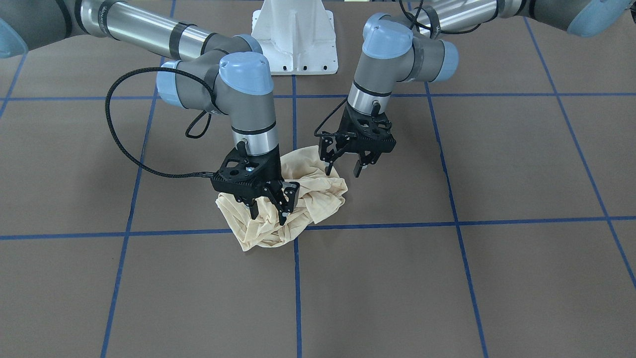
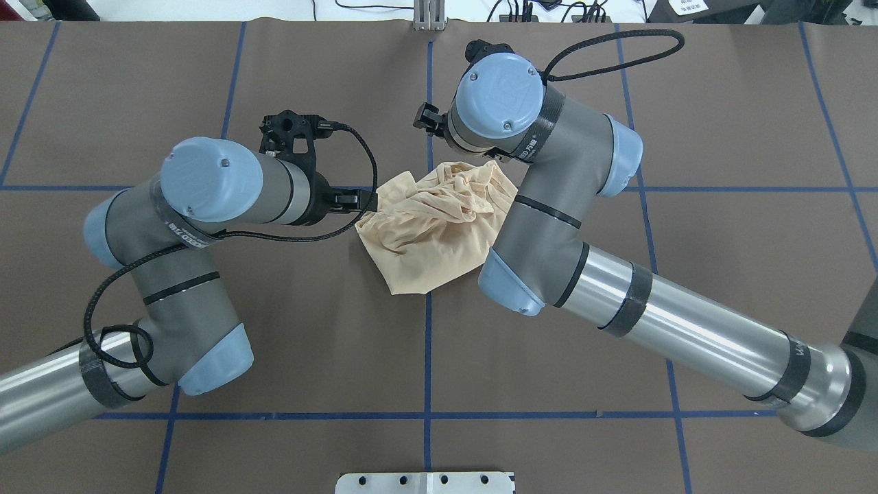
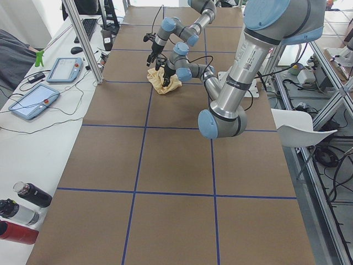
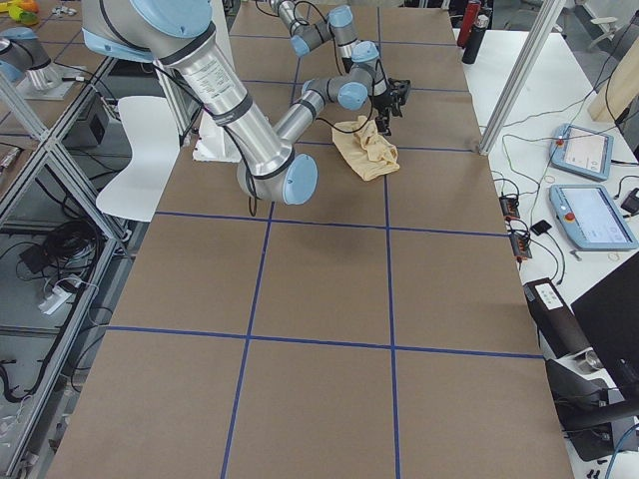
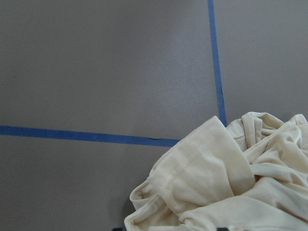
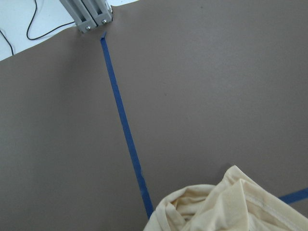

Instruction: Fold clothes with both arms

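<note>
The shirt [image 1: 318, 194] lies bunched in a cream heap near the middle of the front-facing view, over a crossing of the blue tape lines [image 1: 296, 278], with no print or label showing, so it probably needs spreading flat before any fold can be made. That would explain the arms' placing: the right gripper [image 1: 268, 219] is over the heap's lower left part, its fingers apart and their tips well above the folds, with no cloth pinched. The left gripper [image 1: 342, 173] hangs at the heap's upper right edge, fingers apart and holding nothing. Two grasps on opposite sides would let the arms draw the cloth open. The counter [image 1: 447, 278] is covered in matt brown sheeting marked into squares. A white pedestal base [image 1: 295, 37] stands at the top centre, and in the left side view handheld screens [image 3: 32, 102] and bottles [image 3: 25, 212] lie along the left edge
</note>
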Available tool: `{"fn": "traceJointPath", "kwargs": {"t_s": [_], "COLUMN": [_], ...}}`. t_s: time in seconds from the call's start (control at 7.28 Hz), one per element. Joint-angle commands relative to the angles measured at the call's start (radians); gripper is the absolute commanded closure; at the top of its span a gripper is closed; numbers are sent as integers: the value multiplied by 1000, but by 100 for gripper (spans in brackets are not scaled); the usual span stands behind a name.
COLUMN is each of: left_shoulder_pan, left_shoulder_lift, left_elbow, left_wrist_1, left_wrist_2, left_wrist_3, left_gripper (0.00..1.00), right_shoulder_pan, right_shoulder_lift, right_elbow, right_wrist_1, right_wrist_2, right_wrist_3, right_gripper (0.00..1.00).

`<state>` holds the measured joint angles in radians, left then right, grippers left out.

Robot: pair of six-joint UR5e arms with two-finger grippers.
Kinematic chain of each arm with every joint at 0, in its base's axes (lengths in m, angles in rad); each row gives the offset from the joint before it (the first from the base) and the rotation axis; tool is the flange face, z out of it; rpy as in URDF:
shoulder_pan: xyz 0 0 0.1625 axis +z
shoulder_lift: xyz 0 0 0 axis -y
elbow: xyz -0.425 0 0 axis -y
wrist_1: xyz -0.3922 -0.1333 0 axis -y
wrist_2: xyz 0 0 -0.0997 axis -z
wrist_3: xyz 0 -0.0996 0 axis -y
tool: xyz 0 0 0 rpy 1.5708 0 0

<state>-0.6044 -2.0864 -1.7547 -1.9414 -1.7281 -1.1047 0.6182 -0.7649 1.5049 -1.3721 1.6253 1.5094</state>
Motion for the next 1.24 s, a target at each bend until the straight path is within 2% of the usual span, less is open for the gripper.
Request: {"fn": "traceJointPath", "kwargs": {"t_s": [0.0, 0.14, 0.27, 0.41, 0.55, 0.69, 0.82, 1.1], "left_shoulder_pan": [-28, -28, -28, -28, -29, -29, -29, -38], "left_shoulder_lift": [38, 40, 39, 40, 40, 42, 49, 63], "left_elbow": [-31, -31, -32, -37, -42, -49, -66, -88], "left_wrist_1": [-1, -2, -2, -2, -2, -1, -1, 2], "left_wrist_2": [-28, -28, -28, -28, -28, -28, -30, -51], "left_wrist_3": [88, 88, 88, 88, 86, 86, 85, 86], "left_gripper": [0, 0, 0, 0, 0, 0, 0, 0], "right_shoulder_pan": [-139, -197, -237, -251, -250, -235, -212, -164], "right_shoulder_lift": [-109, -123, -123, -111, -105, -87, -41, 86], "right_elbow": [134, 158, 153, 141, 126, 105, 44, -160], "right_wrist_1": [-24, -51, -65, -67, -62, -59, -59, 2], "right_wrist_2": [-121, -171, -195, -200, -200, -202, -202, -231], "right_wrist_3": [0, 6, 14, 15, 15, 8, 5, 3], "right_gripper": [0, 1, 53, 89, 100, 100, 100, 100]}}
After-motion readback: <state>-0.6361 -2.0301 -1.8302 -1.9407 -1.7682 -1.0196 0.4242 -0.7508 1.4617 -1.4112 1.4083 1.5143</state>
